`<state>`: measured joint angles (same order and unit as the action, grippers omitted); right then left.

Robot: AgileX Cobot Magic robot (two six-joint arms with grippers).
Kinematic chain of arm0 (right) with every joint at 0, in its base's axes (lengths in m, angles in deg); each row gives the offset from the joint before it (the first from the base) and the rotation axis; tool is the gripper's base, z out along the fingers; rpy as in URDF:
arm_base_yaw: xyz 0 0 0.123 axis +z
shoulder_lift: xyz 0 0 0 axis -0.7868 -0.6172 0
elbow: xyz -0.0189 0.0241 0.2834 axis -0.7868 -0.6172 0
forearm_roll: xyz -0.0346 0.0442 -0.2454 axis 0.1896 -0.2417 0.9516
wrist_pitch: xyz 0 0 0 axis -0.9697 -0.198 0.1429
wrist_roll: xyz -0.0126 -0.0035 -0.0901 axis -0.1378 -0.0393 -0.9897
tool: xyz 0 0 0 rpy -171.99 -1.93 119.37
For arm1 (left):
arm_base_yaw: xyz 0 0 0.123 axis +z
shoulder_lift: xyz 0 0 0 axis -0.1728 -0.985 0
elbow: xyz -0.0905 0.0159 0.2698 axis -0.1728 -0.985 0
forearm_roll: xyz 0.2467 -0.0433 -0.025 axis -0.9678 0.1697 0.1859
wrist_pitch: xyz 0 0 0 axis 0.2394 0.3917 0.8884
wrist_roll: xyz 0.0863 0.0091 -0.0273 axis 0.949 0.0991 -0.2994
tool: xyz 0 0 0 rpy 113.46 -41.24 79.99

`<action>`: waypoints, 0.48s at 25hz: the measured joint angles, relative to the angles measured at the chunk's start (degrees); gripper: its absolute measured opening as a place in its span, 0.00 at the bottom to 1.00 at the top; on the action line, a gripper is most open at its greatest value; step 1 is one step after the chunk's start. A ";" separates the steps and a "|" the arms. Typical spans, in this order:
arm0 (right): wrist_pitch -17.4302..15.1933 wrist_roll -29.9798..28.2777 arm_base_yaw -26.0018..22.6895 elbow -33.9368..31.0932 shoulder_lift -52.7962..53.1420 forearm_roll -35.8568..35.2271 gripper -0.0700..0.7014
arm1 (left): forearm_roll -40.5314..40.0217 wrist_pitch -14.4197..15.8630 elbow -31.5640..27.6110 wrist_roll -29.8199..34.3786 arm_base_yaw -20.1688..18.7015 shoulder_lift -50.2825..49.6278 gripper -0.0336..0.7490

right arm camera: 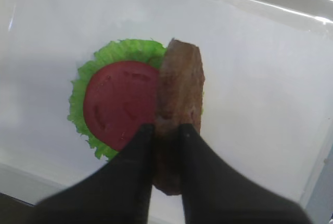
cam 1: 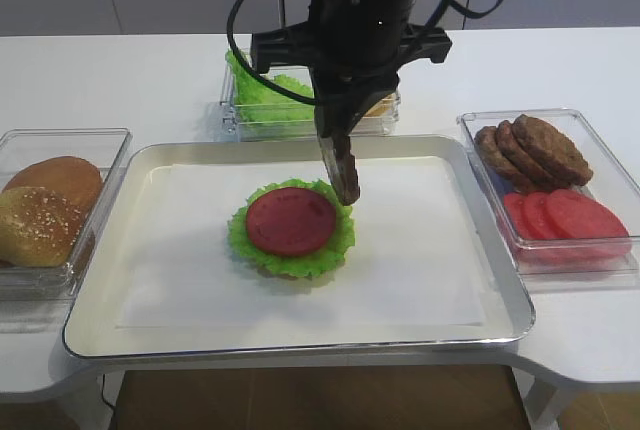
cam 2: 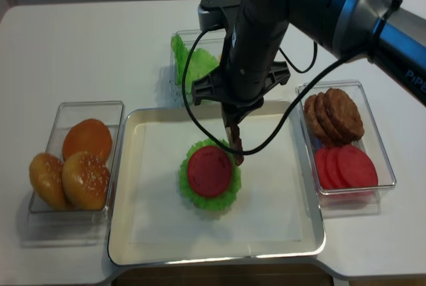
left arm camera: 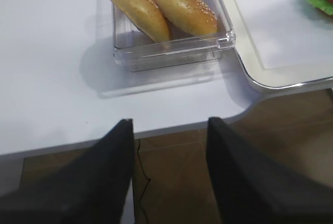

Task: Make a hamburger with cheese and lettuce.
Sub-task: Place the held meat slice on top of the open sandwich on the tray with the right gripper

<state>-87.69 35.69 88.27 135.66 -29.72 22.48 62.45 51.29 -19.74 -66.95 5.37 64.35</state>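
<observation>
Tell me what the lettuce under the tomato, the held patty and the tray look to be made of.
Lettuce: likely plastic; uniform bright green, stiff frills.
Patty: probably moulded foam or plastic; matte brown, rigid on edge in the right gripper.
Tray: seemingly metal; glossy, reflective rolled rim.

Red-topped, green-rimmed hamburger (cam 1: 291,229); brown patty (right arm camera: 178,104) in black right pincer (right arm camera: 166,130).

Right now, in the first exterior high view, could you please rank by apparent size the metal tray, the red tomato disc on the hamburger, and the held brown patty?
1. Metal tray, largest.
2. Red tomato disc.
3. Brown patty in the right gripper, hanging edge-on, so it looks narrower than it is.
</observation>
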 joint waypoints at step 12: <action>0.00 0.02 0.00 0.00 0.00 -0.10 0.25 | 0.00 0.00 0.00 0.00 0.00 0.00 0.48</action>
<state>-87.69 35.71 88.27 135.65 -29.72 22.38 62.45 51.29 -19.74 -66.95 5.37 64.35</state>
